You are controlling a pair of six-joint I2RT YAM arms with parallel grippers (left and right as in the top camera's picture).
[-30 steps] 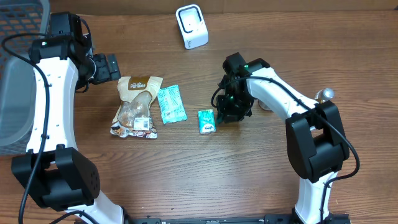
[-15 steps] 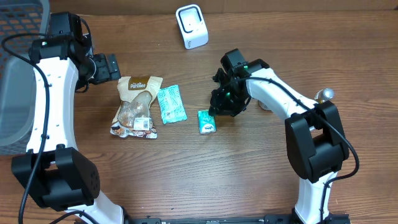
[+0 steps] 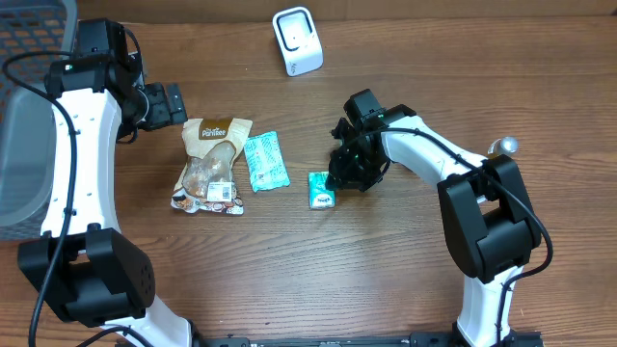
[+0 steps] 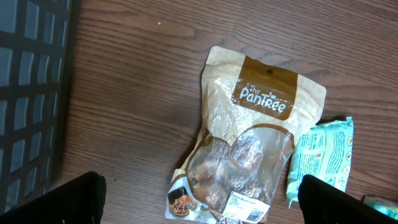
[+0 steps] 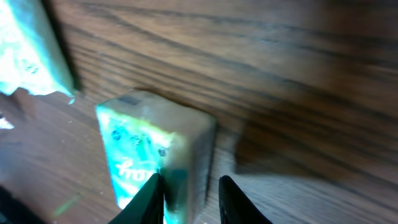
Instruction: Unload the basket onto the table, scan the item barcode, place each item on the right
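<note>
Three packaged goods on a brown wood-grain table (image 3: 289,280), lying in a rough row.

1. Pouch (image 3: 210,164): tan paper-look film, brown label band printed "The PanTree", glossy clear window showing brown lumps, crinkled surface, lying flat.
2. Flat packet (image 3: 264,161): pale teal wrapper, soft and rectangular with crimped ends, just beside the pouch on its right.
3. Small box (image 5: 155,155): teal and white card, squared edges, oblong, lying on the table right of the flat packet and apart from it. This is the item nearest the right arm.

Scanner (image 3: 297,40): white plastic, rounded block with a dark face, standing at the far edge of the table, well apart from the box.

Basket (image 3: 21,154): grey, grid-walled, at the left edge.

Left claw (image 3: 176,102): black, spread wide, holding nothing, just beyond the pouch's top-left corner.

Right claw (image 5: 189,199): black fingers set to a narrow gap, low at the box's right end. The box's near end shows in that gap; whether the pads press on it cannot be told.
</note>
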